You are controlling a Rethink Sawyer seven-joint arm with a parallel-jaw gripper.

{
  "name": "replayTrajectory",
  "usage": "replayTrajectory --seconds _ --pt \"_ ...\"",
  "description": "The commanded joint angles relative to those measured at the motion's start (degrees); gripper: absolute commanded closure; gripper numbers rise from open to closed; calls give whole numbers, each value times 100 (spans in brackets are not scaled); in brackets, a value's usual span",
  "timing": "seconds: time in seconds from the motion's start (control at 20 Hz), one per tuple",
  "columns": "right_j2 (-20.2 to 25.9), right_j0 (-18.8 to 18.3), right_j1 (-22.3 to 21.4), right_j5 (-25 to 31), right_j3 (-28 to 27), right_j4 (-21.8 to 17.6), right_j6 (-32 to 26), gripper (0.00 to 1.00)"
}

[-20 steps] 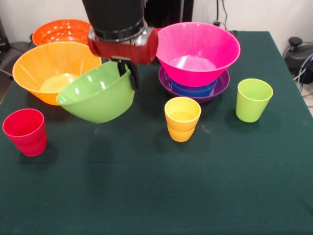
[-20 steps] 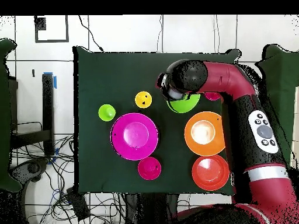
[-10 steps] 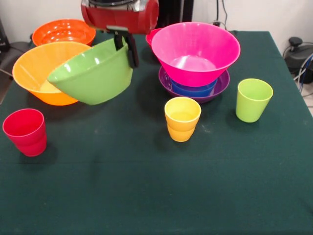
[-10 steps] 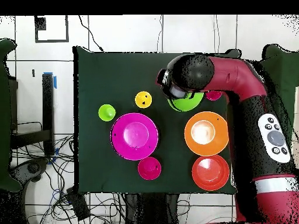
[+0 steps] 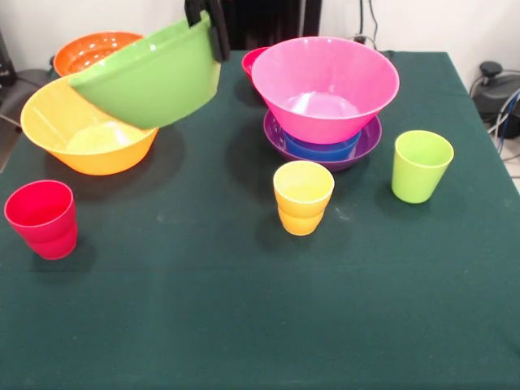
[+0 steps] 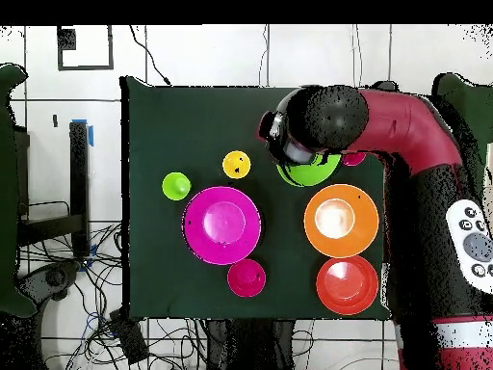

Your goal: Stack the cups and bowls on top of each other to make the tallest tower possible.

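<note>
- gripper [image 5: 213, 31] clamped on rim of lime green bowl [image 5: 150, 77]; bowl tilted, in the air in front of the light orange bowl [image 5: 85, 128]
- tower [image 5: 325, 97]: pink bowl [image 5: 325, 81] on blue bowl [image 5: 322, 147] in purple bowl [image 5: 361, 145], right of held bowl
- red-orange bowl [image 5: 93, 49] at far left; small red bowl [image 5: 253, 58] behind pink one
- red cup [image 5: 42, 218], yellow cup [image 5: 303, 197], green cup [image 5: 420, 166] loose on green table [image 5: 260, 309]
- no readable writing or labels anywhere

Black fingers [image 5: 218, 36] pinch the tilted green bowl [image 5: 150, 77] in front of the orange bowl [image 5: 85, 130].
</note>
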Motion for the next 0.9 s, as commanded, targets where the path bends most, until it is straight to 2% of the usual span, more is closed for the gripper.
replayTrajectory --seconds 0.05,0.5,0.9 --pt "258 -37 -521 657 711 191 -1162 100" --pt "188 33 -1074 591 1188 489 -758 100" --pt "55 249 -1269 212 1570 617 -253 100"
